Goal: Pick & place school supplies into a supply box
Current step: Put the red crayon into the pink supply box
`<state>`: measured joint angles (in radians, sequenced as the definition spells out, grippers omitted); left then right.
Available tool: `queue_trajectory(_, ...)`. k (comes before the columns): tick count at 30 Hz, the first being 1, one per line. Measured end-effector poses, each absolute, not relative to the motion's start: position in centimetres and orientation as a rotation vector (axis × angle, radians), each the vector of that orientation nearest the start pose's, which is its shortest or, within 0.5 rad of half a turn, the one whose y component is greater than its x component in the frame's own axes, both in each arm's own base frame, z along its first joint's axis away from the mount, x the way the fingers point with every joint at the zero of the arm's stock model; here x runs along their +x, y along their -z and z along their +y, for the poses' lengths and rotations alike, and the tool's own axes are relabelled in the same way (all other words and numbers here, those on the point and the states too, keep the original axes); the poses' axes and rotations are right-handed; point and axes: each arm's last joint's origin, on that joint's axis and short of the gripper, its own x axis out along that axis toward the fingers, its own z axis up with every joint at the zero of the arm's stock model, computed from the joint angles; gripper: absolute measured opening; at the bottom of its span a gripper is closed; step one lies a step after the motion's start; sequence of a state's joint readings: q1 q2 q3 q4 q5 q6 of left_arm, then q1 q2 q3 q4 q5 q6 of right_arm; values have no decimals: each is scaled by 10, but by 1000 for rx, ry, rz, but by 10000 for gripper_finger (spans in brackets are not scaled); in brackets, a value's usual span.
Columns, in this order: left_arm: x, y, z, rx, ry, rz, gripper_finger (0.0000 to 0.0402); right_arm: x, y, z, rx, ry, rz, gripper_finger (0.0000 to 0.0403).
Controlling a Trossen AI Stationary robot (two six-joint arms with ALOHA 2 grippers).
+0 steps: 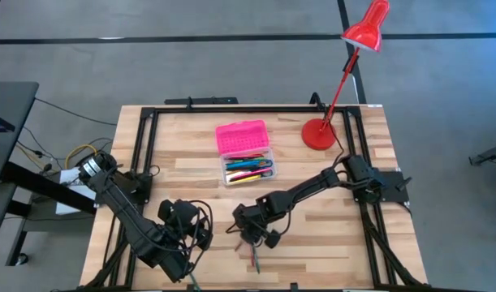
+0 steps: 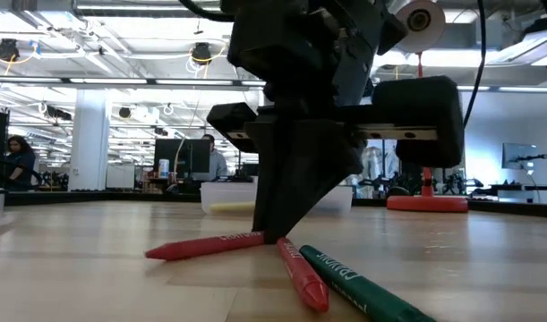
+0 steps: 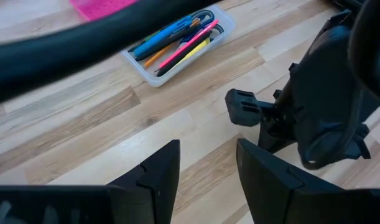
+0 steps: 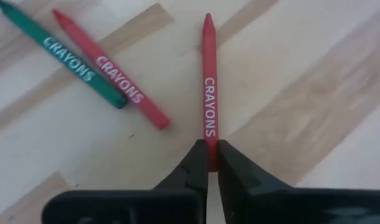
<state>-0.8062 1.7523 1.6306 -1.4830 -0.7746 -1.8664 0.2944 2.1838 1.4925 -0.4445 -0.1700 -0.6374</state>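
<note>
right end effector (image 4: 213, 163) clamped on red crayon (image 4: 208, 93) end, near side of supply box (image 1: 246, 154) | lift straight, keep level, clear green crayon (image 4: 59, 53) | left end effector (image 3: 208, 177) apart, idle

Two red crayons (image 4: 208, 93), one green crayon (image 4: 59, 53), pink-lidded box (image 1: 242, 138).

You are looking at an open-plan robotics lab. Your wooden surface (image 1: 199, 174) sits in a black metal frame (image 1: 142, 138) on a grey concrete floor (image 1: 150, 65). Beyond it stand ceiling strip lights (image 2: 121, 85), white columns (image 2: 89, 134), monitors (image 2: 188, 159) and seated people (image 2: 21, 161).
</note>
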Motion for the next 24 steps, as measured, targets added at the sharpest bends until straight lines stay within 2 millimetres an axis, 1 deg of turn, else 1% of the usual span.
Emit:
queue_trajectory(5,233,-305,-213,-540,-850,659,151,420,-121,120,-508,-671,1053,8)
queue_trajectory(11,231,-305,-212,-516,-862,667,151,414,-119,97,-295,-482,1244,6)
queue_trajectory(16,228,-305,-208,-462,-886,684,151,411,-119,83,-154,-367,1338,2)
queue_trajectory(21,228,-305,-207,-406,-867,694,151,408,-122,74,-83,-301,1379,1)
queue_trajectory(24,228,-306,-207,-377,-857,691,151,406,-131,69,-71,-281,1372,1)
